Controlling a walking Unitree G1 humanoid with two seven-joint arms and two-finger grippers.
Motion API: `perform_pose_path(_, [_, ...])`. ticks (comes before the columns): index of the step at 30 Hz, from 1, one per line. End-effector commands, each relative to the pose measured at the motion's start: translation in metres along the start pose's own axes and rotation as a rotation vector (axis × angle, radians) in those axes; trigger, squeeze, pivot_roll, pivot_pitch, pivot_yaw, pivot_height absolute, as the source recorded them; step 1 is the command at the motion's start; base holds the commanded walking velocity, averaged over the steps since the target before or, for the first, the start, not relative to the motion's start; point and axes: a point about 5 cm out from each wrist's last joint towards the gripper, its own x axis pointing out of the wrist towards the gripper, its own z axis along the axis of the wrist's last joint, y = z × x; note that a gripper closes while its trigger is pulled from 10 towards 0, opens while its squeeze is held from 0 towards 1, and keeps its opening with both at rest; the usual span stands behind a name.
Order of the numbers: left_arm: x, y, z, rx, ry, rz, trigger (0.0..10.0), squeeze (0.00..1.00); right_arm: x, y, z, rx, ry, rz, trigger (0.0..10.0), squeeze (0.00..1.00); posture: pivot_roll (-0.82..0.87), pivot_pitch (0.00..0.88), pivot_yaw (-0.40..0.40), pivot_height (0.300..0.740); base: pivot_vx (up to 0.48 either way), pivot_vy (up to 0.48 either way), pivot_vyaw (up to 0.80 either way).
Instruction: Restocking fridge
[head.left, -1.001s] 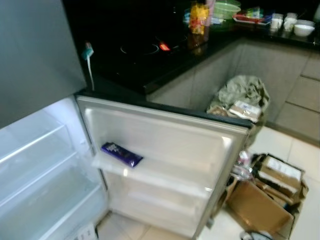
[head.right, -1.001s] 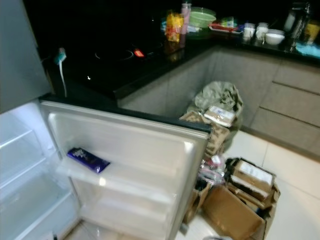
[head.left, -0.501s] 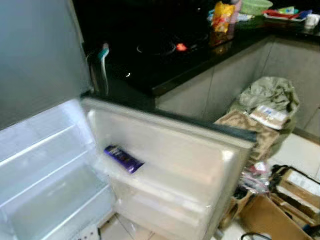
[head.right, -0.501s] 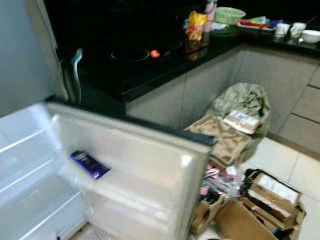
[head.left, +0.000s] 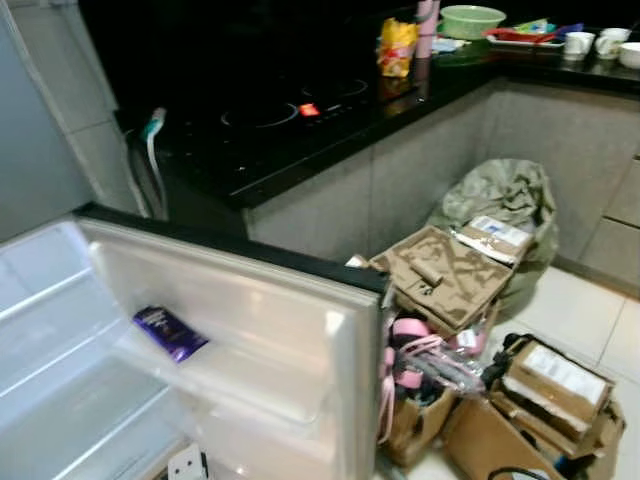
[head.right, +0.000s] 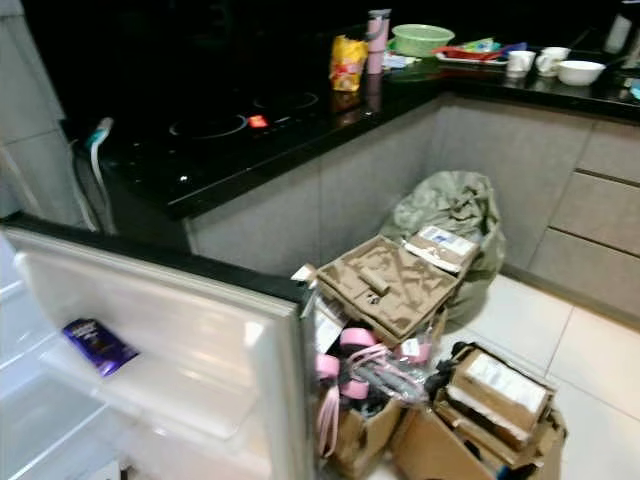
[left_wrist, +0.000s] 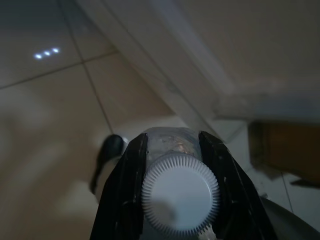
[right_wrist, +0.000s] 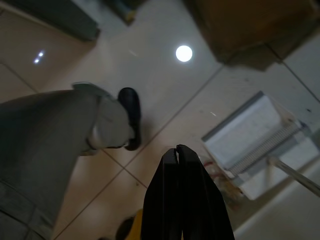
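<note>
The fridge door stands wide open at the lower left, its lit white shelves bare. A purple wrapped bar lies on the door's shelf. In the left wrist view my left gripper hangs low over the floor tiles, shut on a clear bottle with a white ribbed cap. In the right wrist view my right gripper points down at the floor with its black fingers pressed together and nothing between them.
A black counter with a hob, a yellow bag, a green bowl and cups runs behind. Cardboard boxes, a moulded tray and a stuffed green sack crowd the floor right of the door. A person's trouser leg and dark shoe stand nearby.
The camera has swung right: the fridge slid to the left edge and more of the floor clutter and counter came into view. The purple bar stays on the door shelf.
</note>
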Motion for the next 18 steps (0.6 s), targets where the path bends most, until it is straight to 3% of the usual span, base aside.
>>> perform_pose_path(1, [0.000, 0.005, 0.010, 0.002, -0.041, 0.018, 10.0, 0.00, 0.001, 0.005, 0.001, -0.005, -0.002, 0.012, 10.0, 0.00, -0.13, 0.000, 0.015, 0.740, 0.000, 0.000, 0.00])
perform_pose_path(5, [0.001, 0.003, 0.026, 0.006, -0.115, 0.005, 10.0, 0.00, 0.001, 0.005, 0.001, -0.003, -0.002, 0.013, 10.0, 0.00, -0.13, 0.000, 0.015, 0.740, 0.000, 0.000, 0.00])
perform_pose_path(10, [0.003, -0.003, 0.067, -0.008, -0.294, -0.028, 10.0, 0.00, 0.001, 0.004, 0.001, 0.006, -0.008, 0.015, 10.0, 0.00, -0.13, 0.000, 0.012, 0.740, 0.000, 0.000, 0.00])
perform_pose_path(18, [-0.001, -0.006, 0.110, -0.016, -0.471, -0.048, 10.0, 0.00, 0.001, 0.004, 0.001, 0.032, -0.013, 0.015, 10.0, 0.00, -0.12, 0.000, 0.010, 0.740, 0.000, 0.000, 0.00])
